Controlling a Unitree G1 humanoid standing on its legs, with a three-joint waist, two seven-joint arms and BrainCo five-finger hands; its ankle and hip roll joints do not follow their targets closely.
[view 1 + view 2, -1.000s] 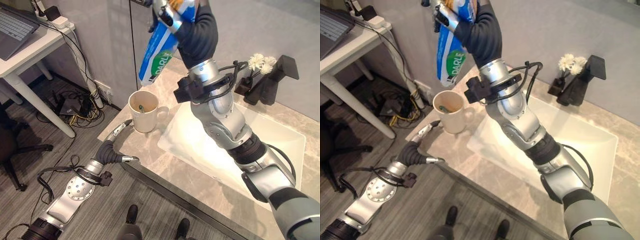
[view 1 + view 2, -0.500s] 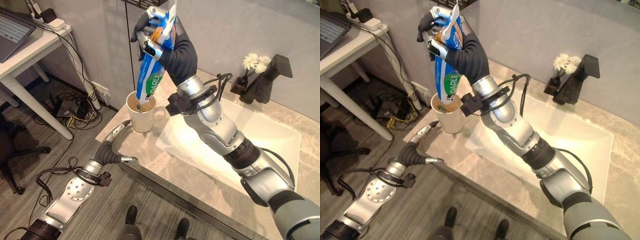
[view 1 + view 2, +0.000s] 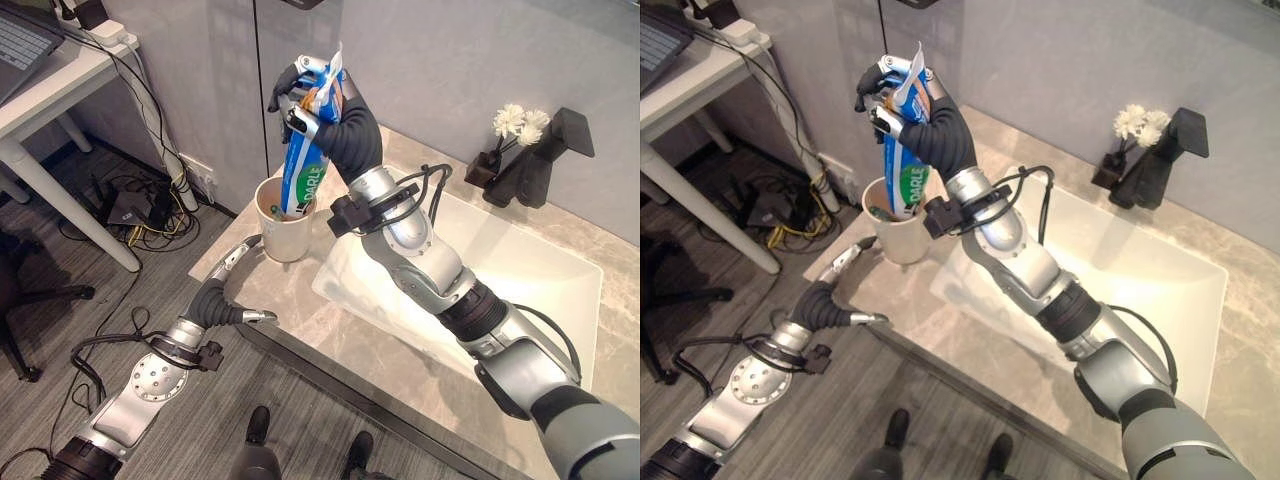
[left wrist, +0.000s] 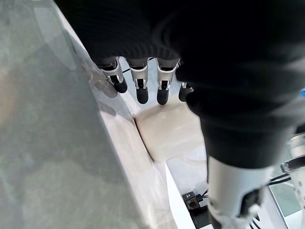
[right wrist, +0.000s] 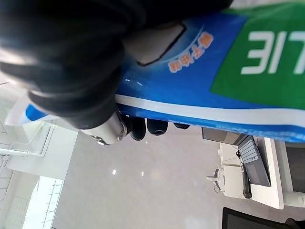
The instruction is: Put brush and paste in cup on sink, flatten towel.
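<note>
Grey wood-look floor with a white desk off to the left, then a marble counter with a white sink. Right hand is clamped round the paste tube, lower end inside the cup. Left hand rests at the counter edge, fingers loosely straight, holding nothing.

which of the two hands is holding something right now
The right hand: its fingers grip the toothpaste tube over the cup. The left hand rests open on the counter.
</note>
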